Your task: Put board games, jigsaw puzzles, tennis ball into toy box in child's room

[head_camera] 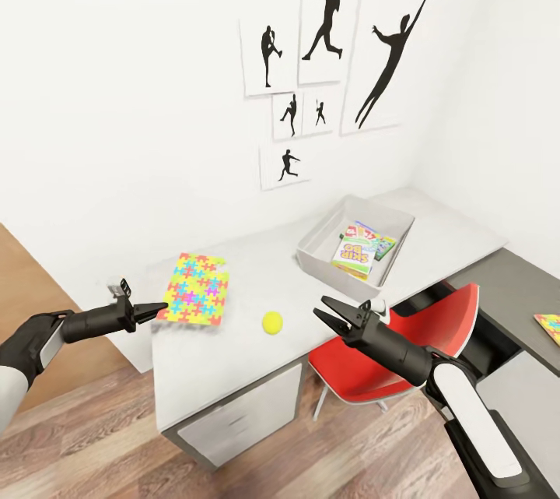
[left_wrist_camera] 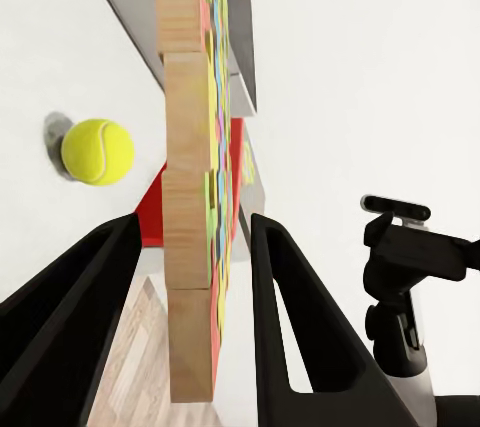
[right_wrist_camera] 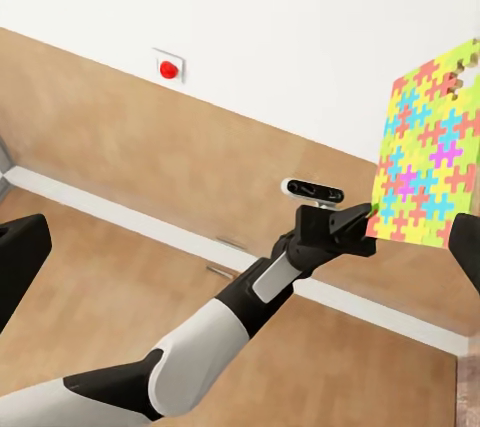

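Jigsaw puzzle (head_camera: 194,289) is pinched by its edge in the left hand (head_camera: 152,310), lifted over the tabletop (head_camera: 233,343) for carrying to the toy box (head_camera: 354,247). Right hand (head_camera: 330,314) hangs released beside the tennis ball (head_camera: 272,321).

The jigsaw puzzle (head_camera: 194,289) is interlocking yellow, pink, blue and green pieces, with a plain wood-brown back (left_wrist_camera: 188,207). The tennis ball (head_camera: 272,321) is yellow-green. The toy box (head_camera: 317,248) is light grey, the bench (head_camera: 233,359) white-grey, the chair (head_camera: 435,328) red.

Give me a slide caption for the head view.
Left hand grips jigsaw puzzle above table; tennis ball beside.
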Controlling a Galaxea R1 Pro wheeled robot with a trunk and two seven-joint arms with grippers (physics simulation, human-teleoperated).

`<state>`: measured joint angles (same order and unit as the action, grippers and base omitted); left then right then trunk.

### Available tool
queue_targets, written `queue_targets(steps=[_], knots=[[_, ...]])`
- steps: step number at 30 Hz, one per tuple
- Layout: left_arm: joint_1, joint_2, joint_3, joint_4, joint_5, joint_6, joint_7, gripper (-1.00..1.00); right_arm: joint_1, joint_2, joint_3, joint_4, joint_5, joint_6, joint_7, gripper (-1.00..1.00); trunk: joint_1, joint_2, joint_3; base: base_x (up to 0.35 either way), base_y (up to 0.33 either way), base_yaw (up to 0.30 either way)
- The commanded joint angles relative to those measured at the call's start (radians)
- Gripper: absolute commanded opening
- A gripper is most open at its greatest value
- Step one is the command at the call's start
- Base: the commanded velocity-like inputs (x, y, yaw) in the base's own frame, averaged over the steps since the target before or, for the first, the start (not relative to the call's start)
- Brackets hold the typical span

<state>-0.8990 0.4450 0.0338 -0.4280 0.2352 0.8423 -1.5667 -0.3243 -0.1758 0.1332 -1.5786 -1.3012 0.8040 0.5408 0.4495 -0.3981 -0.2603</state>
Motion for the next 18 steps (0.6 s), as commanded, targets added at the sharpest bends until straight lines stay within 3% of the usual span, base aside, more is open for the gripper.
queue_targets(steps=[1,7,13,18], knots=[[0.0,0.0,0.0,0.0,0.0,0.011,-0.004,-1.0,-0.001,-0.001,0.001,0.0,-0.002,0.003,0.001,1.0,0.001,-0.002,-0.001,0.0,0.0,-0.085],[-0.001,0.006,-0.001,0.0,-0.001,0.011,-0.004,-1.0,-0.001,-0.001,0.013,0.0,-0.002,0.0,0.002,1.0,0.001,-0.002,0.005,0.0,0.0,-0.153],[-0.001,0.018,-0.001,0.0,0.001,0.011,-0.004,-1.0,-0.001,-0.002,0.068,0.0,-0.001,-0.069,0.007,1.0,0.001,-0.002,0.012,0.0,0.0,-0.174],[0.0,0.02,-0.001,0.0,0.001,0.011,-0.004,-1.0,-0.001,-0.002,0.08,0.0,-0.001,-0.082,0.008,1.0,0.001,-0.002,0.019,0.0,0.0,-0.156]])
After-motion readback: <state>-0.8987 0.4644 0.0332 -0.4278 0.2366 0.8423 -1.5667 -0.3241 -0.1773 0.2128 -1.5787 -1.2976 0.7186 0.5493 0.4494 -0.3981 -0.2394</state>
